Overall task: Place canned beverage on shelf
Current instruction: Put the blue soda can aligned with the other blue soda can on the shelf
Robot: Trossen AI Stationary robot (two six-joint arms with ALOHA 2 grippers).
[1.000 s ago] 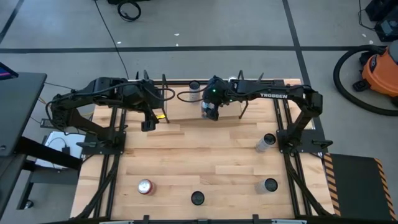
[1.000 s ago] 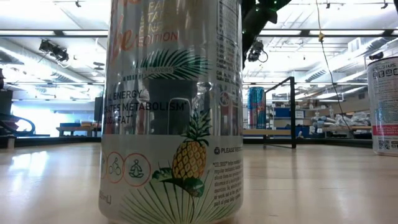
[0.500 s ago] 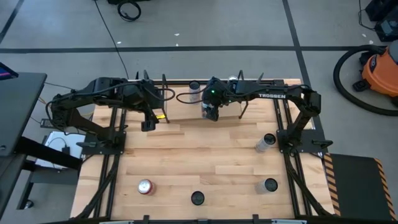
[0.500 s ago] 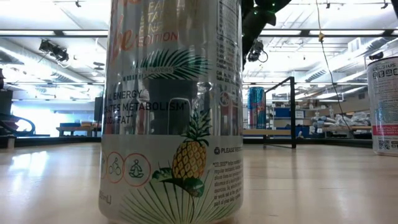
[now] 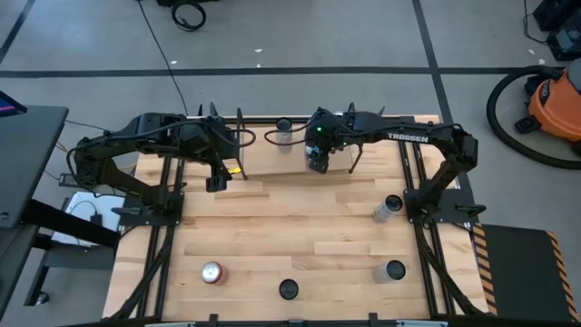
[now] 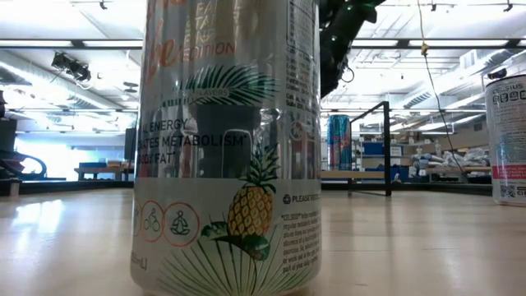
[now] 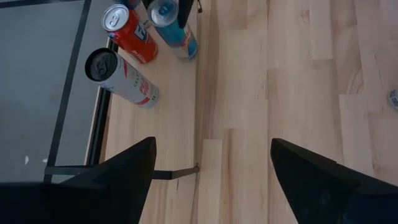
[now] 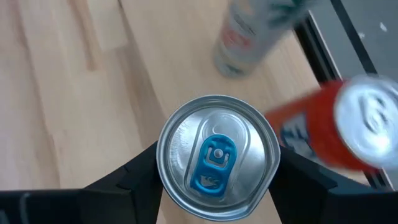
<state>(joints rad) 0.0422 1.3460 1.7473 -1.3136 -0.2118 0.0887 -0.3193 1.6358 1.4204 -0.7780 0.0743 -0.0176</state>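
A can with a silver top and blue tab (image 8: 217,155) sits between the fingers of my right gripper (image 5: 315,163) at the shelf (image 5: 240,123) along the table's far edge. The left wrist view shows it as a blue can (image 7: 177,31) beside a red can (image 7: 130,34) and a white can (image 7: 124,78), all on the shelf's wood board. My left gripper (image 7: 211,186) hangs open above bare wood at the shelf's left end, holding nothing. My right gripper pinches the can between its two fingers (image 8: 134,177), one on each side of its upper wall just under the rim (image 8: 161,158). The fingers come slanting down from above. In the left wrist view its lower end (image 7: 189,48) seems to be on the board; I cannot tell for sure.
Four more cans stand on the near half of the table: red (image 5: 211,272), dark-topped (image 5: 288,289) and two on the right (image 5: 393,270) (image 5: 388,207). The pineapple-print can (image 6: 226,140) blocks about a third of the low view. Black shelf rods (image 7: 177,173) rise around the board.
My right gripper has moved a little toward the table's right and far edges along the shelf and tipped slightly. My left arm has kept still.
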